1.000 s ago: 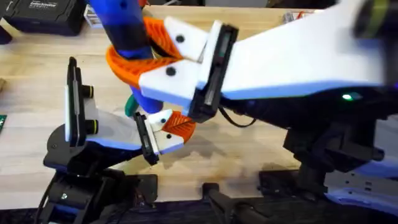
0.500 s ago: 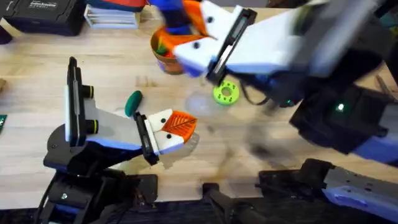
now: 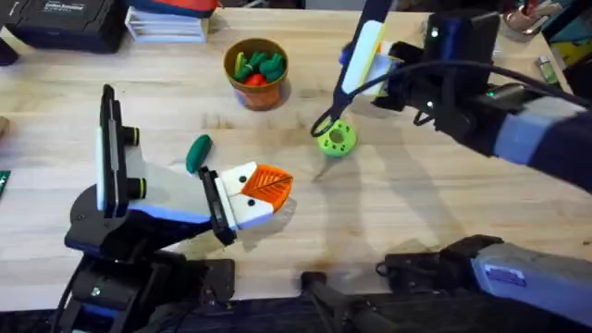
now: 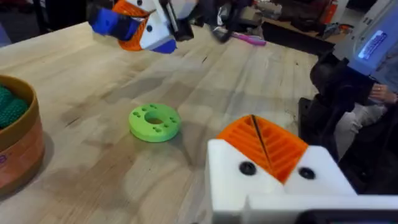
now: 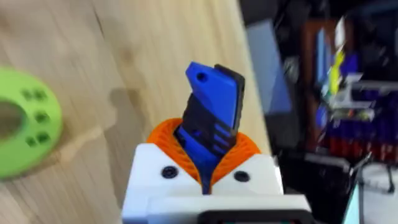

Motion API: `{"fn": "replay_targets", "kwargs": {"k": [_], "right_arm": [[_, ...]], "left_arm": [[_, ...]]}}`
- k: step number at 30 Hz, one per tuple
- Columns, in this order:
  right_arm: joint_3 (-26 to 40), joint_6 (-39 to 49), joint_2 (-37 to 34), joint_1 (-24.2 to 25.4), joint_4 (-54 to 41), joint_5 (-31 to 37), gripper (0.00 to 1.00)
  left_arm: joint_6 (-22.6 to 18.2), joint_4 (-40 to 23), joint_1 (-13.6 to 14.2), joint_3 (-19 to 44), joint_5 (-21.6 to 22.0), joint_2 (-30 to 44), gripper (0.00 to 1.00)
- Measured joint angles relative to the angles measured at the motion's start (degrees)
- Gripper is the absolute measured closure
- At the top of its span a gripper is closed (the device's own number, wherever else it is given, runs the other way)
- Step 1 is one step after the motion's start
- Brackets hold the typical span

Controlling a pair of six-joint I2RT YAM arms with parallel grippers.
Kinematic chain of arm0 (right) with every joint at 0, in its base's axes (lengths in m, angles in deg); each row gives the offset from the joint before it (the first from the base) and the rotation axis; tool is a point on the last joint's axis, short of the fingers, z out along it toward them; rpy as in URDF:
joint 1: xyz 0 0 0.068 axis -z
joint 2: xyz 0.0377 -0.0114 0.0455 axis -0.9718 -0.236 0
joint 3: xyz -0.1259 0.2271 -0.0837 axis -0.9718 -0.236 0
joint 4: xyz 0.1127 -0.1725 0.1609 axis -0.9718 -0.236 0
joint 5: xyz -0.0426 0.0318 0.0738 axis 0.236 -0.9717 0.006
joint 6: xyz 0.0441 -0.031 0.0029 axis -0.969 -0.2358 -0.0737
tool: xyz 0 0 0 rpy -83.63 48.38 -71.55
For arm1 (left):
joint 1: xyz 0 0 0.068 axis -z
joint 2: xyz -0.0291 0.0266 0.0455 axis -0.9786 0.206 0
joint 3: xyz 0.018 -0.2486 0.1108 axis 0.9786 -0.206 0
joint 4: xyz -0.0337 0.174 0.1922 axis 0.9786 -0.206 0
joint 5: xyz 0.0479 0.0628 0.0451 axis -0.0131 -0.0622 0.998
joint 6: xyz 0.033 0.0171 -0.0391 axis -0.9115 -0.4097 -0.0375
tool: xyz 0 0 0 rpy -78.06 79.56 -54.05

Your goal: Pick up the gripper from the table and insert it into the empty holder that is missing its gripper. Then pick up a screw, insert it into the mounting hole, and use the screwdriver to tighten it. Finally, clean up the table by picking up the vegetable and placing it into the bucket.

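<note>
My left gripper (image 3: 277,185) rests low on the table, shut, its orange ribbed pads (image 4: 277,146) pressed together with nothing between them. The orange wedge gripper (image 3: 268,182) sits in the white holder block (image 3: 245,211) at that claw's tip. The dark green vegetable (image 3: 198,153) lies on the wood just behind the left claw. The bucket (image 3: 256,88) stands at the back, several toy vegetables inside. Beyond the green disc, my right gripper (image 3: 355,57) hangs raised, shut on the blue screwdriver (image 5: 213,109).
A flat green disc with holes (image 3: 336,139) lies mid-table, a black cable loop (image 3: 324,120) hanging over it. A black box (image 3: 65,20) and a white tray (image 3: 166,23) stand at the back left. Bare wood lies right of the left claw.
My right arm pulled away from close over the left claw, back and to the right, carrying the screwdriver. The bucket and green disc came into sight. The left arm stayed still.
</note>
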Motion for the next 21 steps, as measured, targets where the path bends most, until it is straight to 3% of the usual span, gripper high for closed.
{"fn": "replay_targets", "kwargs": {"k": [5,13,16,17,21], "right_arm": [[0.0,2.7,-7.0,4.9,0.0,0.7,0.978],[0.0,4.2,-14.4,5.3,0.0,1.1,0.965],[0.0,3.6,-14.4,5.3,0.0,1.2,0.794],[0.0,3.2,-14.4,5.2,0.0,1.3,0.695],[0.3,-0.5,-14.2,5.2,1.0,1.5,0.131]], "left_arm": [[0.0,0.0,0.0,0.0,0.0,0.0,0.996],[0.0,0.0,0.0,0.0,0.0,0.0,0.996],[0.0,0.0,0.0,0.0,0.0,0.0,0.996],[0.0,0.0,0.0,0.0,0.0,0.0,0.996],[0.0,0.0,0.0,0.0,0.0,0.0,0.996]]}}
